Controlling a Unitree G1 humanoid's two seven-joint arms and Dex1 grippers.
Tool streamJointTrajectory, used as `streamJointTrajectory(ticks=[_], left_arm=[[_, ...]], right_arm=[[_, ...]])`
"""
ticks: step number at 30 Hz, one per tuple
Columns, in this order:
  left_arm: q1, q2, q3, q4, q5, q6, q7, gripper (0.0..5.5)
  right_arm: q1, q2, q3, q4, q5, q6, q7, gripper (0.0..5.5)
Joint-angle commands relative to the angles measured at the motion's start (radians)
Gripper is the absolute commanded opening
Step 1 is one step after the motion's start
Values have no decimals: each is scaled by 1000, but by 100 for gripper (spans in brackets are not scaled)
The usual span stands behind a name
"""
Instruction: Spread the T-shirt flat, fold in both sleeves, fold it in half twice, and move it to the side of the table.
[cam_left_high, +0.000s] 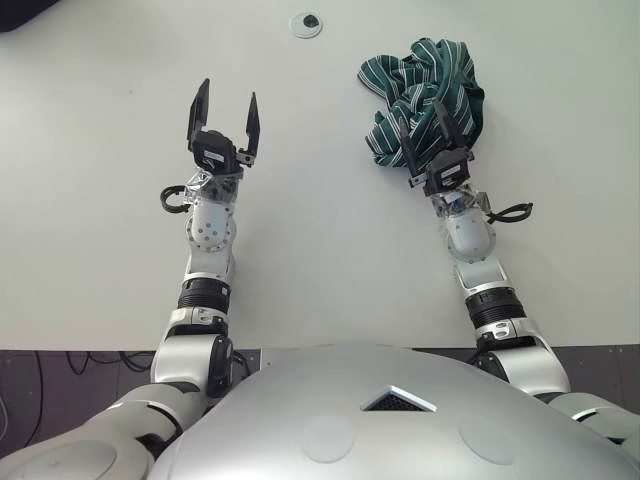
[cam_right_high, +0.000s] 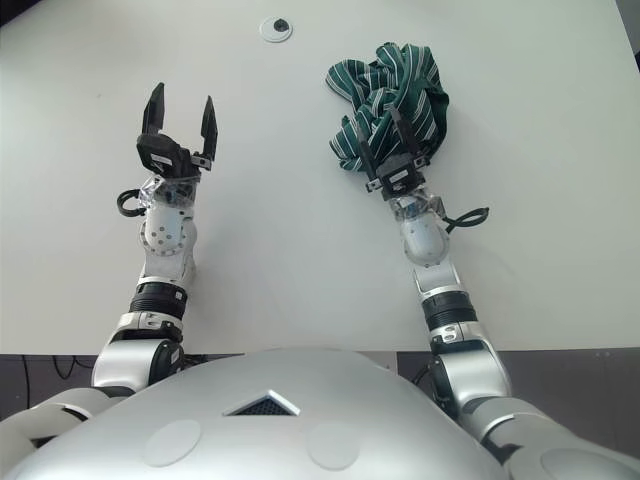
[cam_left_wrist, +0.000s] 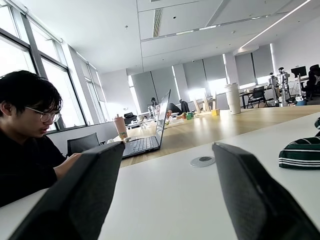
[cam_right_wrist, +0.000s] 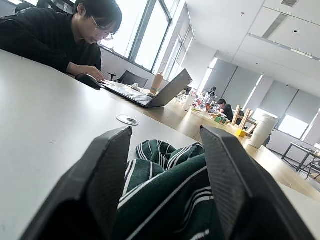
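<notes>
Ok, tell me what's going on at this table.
The robot is at the very start of a folding job. A green, white-striped T-shirt lies crumpled in a heap on the white table. The right gripper is open with its fingers above the heap's near part, not yet closed on it. The left gripper is open over bare table, apart from the shirt.
</notes>
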Motion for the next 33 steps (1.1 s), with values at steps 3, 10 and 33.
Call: streamJointTrajectory(ticks=[3,10,33], left_arm=[[27,12,-4,38,64,11,65,322],[16,10,-20,56,92,-3,91,322],[-49,-37,-109,102,155,19,145,322]], right_arm=[[12,15,0,9,-2,4,-2,251],[13,12,-3,10,-3,4,-4,251],[36,-227,-273,-170,-41,198,-42,251]])
